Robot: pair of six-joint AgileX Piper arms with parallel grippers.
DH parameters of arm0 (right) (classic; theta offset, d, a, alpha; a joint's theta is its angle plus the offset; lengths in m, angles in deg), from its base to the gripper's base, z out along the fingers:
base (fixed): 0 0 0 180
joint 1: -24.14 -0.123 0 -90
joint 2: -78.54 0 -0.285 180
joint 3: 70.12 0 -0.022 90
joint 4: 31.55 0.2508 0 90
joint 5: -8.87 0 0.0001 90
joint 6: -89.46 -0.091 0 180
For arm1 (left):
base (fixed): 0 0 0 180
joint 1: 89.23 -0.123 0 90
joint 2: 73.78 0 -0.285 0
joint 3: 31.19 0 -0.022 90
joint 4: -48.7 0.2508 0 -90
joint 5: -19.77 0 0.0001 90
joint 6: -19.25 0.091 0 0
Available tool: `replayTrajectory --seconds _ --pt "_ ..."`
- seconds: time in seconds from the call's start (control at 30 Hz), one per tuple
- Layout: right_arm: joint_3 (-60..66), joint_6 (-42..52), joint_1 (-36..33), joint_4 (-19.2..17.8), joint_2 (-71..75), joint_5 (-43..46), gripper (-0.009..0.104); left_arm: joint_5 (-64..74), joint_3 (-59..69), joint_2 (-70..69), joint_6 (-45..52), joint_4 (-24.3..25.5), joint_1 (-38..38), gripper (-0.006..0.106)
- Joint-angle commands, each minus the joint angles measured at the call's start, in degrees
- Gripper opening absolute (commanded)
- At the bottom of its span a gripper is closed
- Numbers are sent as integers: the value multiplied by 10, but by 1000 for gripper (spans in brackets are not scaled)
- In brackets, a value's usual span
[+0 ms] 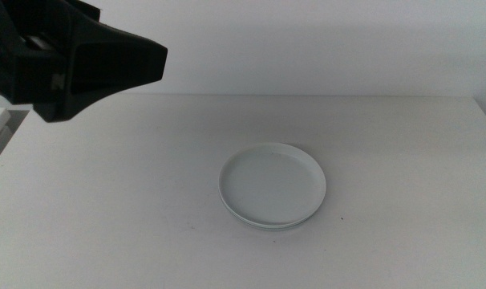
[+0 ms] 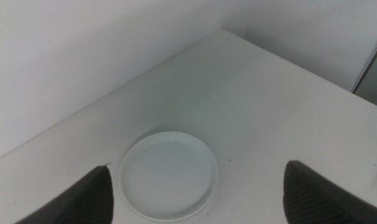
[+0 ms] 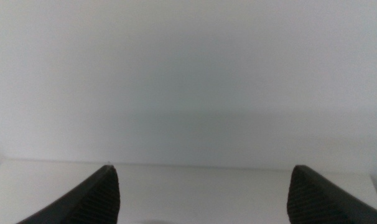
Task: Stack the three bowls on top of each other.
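Three bowls [image 1: 273,185] are sitting nested mid-counter [image 1: 403,160], light, stiff and slick, so we are judging the low rim the only handhold, while our left gripper [image 2: 195,199] and right gripper [image 3: 204,196] are hanging wide open, empty.

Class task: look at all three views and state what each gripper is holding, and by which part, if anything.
Nothing is held. The left gripper is open above the table, apart from the stacked bowls. The right gripper is open too, with nothing between its jaws.
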Motion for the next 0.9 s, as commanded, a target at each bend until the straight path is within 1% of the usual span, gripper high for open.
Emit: replayTrajectory --seconds 0.0,0.23,0.3,0.37,0.5,0.6,0.67,0.7,0.77,0.83,0.87 --pt "2 -1 4 -8 19 4 93 -8 0 -1 -3 0 -1 94" --pt "2 -1 4 -8 48 5 92 -8 0 -4 -3 4 -1 94" --pt "2 -1 4 -8 51 5 92 -12 1 -9 -3 14 -1 94" --pt "2 -1 4 -8 51 7 92 -45 12 -22 -3 26 -1 94" --pt "2 -1 4 -8 51 7 93 -160 65 -59 -3 71 -12 94" --pt "2 -1 4 -8 51 7 93 -216 117 -97 -3 122 -49 94" --pt "2 -1 4 -8 51 7 93 -243 143 -117 -6 179 -94 94" --pt "2 -1 4 -8 51 7 93 -243 151 -123 -24 196 -113 94" --pt "2 -1 4 -8 51 7 93 -236 168 -137 -115 202 -164 94" --pt "2 -1 4 -8 51 7 93 -233 184 -152 -163 206 -205 94" --pt "2 -1 4 -8 51 7 93 -233 191 -159 -170 210 -218 94"
